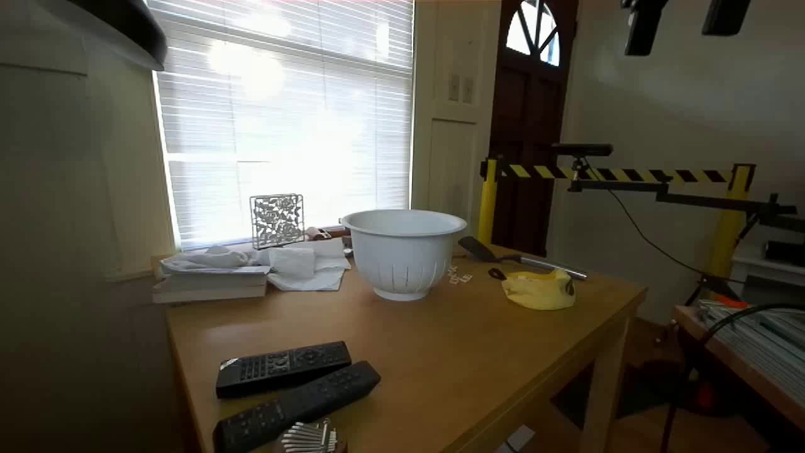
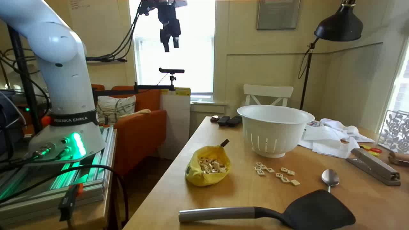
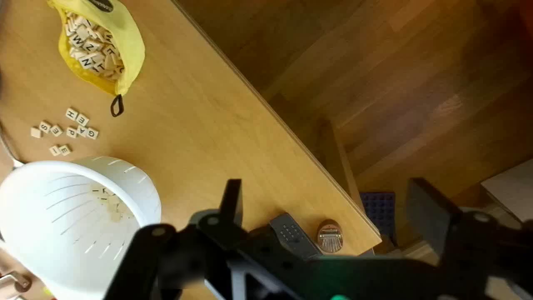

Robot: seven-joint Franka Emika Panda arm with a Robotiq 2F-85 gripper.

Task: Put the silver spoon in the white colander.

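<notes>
1. The claw (image 3: 329,204) is spread: in the wrist view a wide gap parts its two fingers (image 3: 231,202). In an exterior view it hangs well above table height, fingertips pointing down.
2. The spoon (image 2: 330,178) lies on the table (image 2: 239,191), outside the colander. Its bowl shows; the spatula's blade hides part of its handle.
3. The colander (image 2: 271,132) stands upright on the table, near the bag. In the wrist view small tan shapes show near its bottom, too unclear to name.
4. The spatula (image 2: 319,209) lies on the table; whether it touches the spoon I cannot tell.
5. The yellow bag (image 2: 195,179) gapes, full of letter tiles. Loose tiles (image 2: 279,175) lie on the table among the bag, colander and spoon.
6. The stapler (image 2: 374,166) rests near the spoon, just beside crumpled papers (image 2: 335,140).
7. In an exterior view two black remotes (image 1: 283,369) lie close together, a thumb piano (image 1: 311,438) just beside one of them.
8. An openwork metal panel (image 1: 277,220) stands upright in front of the window (image 1: 327,126).
9. In an exterior view the white arm (image 2: 64,64) rises from its base, well apart from a black lamp (image 2: 340,28).
</notes>
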